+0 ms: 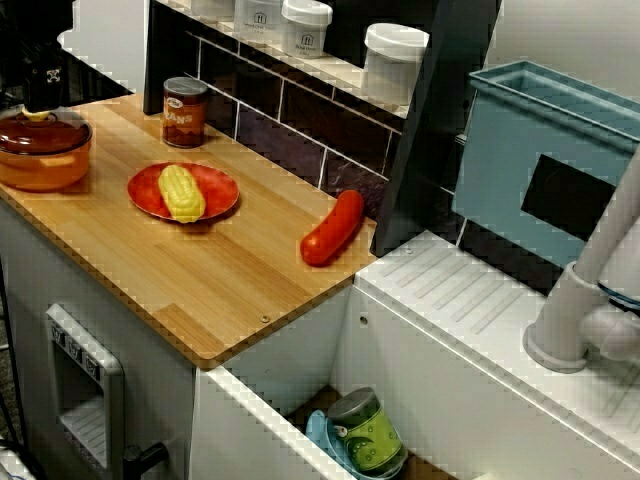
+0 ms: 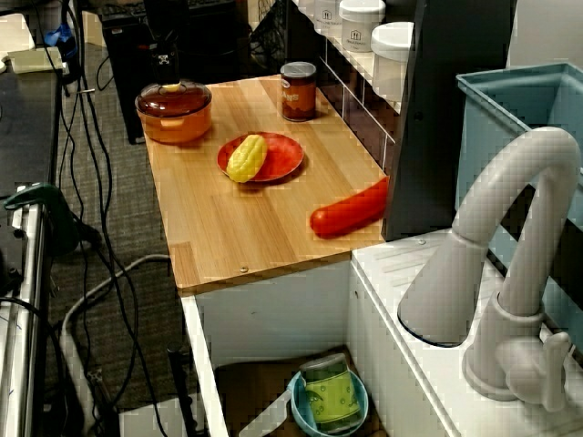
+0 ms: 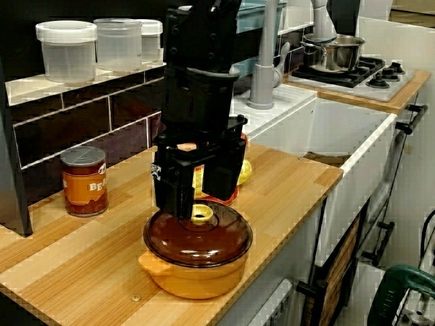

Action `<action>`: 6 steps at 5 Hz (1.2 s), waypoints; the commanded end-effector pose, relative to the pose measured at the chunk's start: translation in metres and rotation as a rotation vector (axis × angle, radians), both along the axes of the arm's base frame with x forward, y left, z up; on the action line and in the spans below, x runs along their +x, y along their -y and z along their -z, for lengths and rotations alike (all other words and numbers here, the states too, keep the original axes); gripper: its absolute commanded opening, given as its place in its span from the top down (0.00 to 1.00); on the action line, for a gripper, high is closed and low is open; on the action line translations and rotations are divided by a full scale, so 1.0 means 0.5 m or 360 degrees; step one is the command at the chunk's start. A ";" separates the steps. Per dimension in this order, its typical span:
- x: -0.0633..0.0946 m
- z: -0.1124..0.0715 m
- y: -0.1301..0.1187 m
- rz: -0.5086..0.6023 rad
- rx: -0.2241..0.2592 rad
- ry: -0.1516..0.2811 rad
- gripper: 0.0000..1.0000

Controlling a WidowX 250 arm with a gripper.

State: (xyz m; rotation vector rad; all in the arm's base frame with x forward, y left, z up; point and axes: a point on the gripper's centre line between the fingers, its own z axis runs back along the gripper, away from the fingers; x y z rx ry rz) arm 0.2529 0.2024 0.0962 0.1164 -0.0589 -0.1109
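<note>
The gripper (image 3: pixel 199 202) hung right over the pot, with its black fingers (image 3: pixel 178 197) apart and straddling the little yellow knob (image 3: pixel 200 216). From the side view they weren't clamped on anything, and the knob showed in the gap just under the tips. The knob sat in the middle of a brown see-through lid (image 3: pixel 197 239), which was seated flat on the orange pot (image 3: pixel 194 280) near the front corner of the desk (image 3: pixel 81 272). My guess is the lid was stiff, light and fairly slick, so the dome gave no grip and the knob was the only sensible hold. Pinched off-centre, it'd probably tip. A brown can (image 3: pixel 83 181) stood by the tiled wall, and further along were a red plate (image 1: pixel 215 190) with a corn cob (image 1: pixel 181 192), then a red sausage (image 1: pixel 332 228).
</note>
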 end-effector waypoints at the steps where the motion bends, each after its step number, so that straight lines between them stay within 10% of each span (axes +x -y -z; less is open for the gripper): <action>1: 0.004 -0.025 -0.007 0.0054 -0.0003 0.0015 0.00; 6: 0.015 0.010 0.000 0.0041 0.0063 0.0010 0.00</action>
